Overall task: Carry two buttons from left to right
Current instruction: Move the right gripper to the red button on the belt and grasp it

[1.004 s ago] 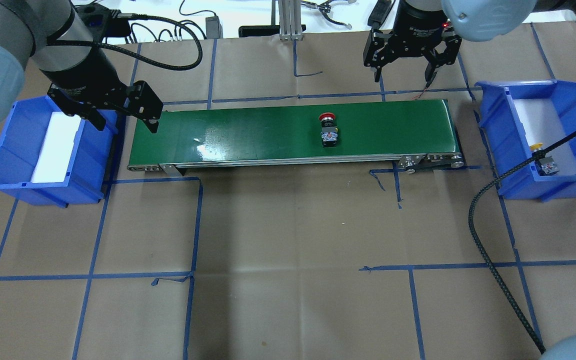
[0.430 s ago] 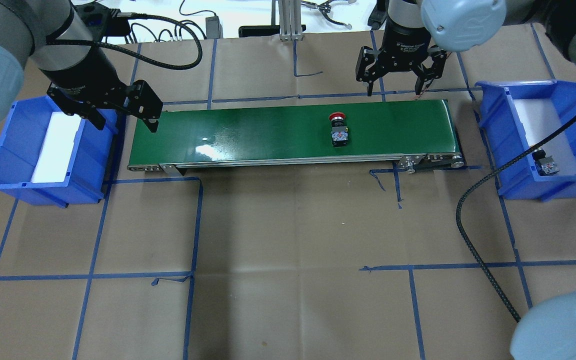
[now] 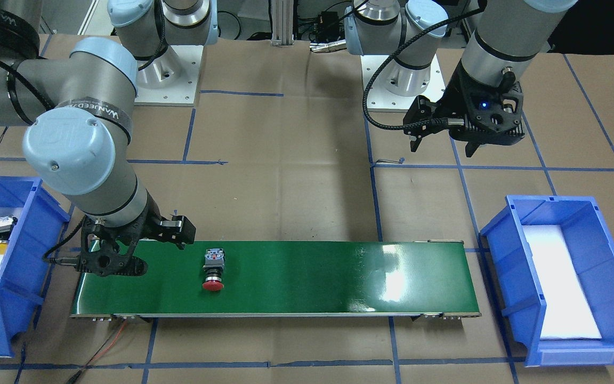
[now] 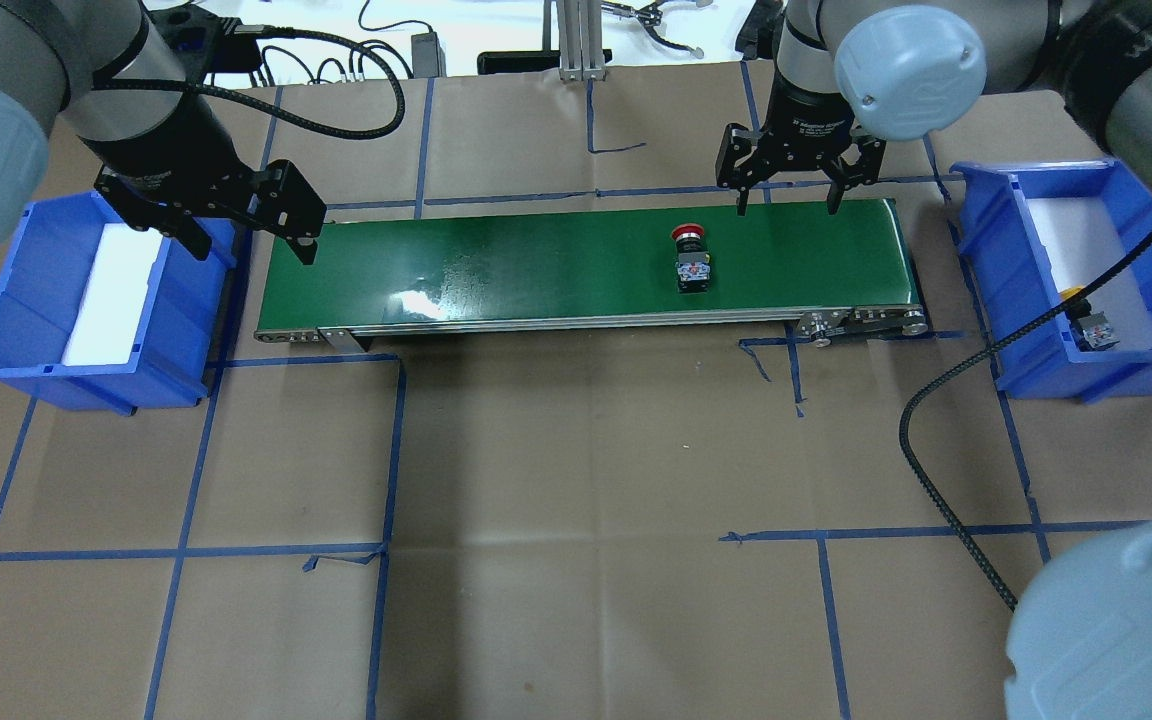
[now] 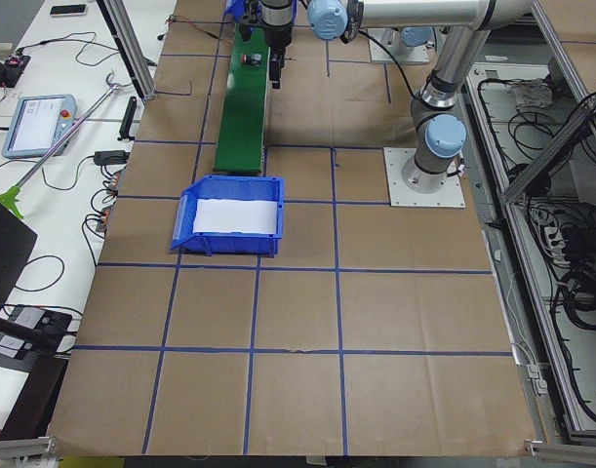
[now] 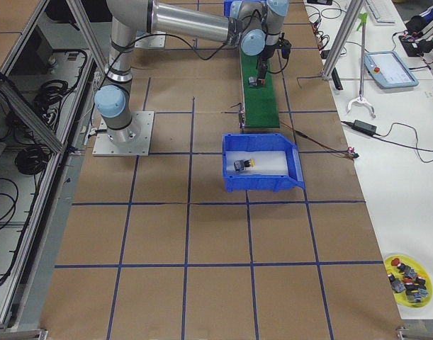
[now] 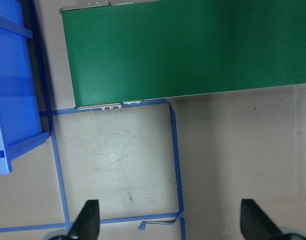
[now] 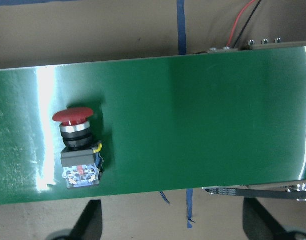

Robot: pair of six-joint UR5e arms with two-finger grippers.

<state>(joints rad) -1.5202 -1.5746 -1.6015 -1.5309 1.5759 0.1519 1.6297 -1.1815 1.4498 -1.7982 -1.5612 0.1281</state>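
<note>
The paper-covered worktop (image 4: 576, 480) carries a green belt (image 4: 536, 260) between a left bin (image 4: 26, 300) and a right bin (image 4: 986, 230). The left claw (image 4: 254, 250) hangs spread and empty above the belt's 9 o'clock end. The right claw (image 4: 786, 205), fingers apart and empty, hovers at 1 o'clock from the red button (image 4: 691, 258), which lies on the belt. The yellow button (image 4: 1091, 320) lies in the right bin's 7 o'clock corner.

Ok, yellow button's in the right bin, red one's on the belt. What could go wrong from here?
1. The red button lies on its side on the belt, and the right gripper, jaws open, sits off toward the far edge; a misaligned pinch may roll it.
2. The black cable hangs from the right arm and might snag.
</note>
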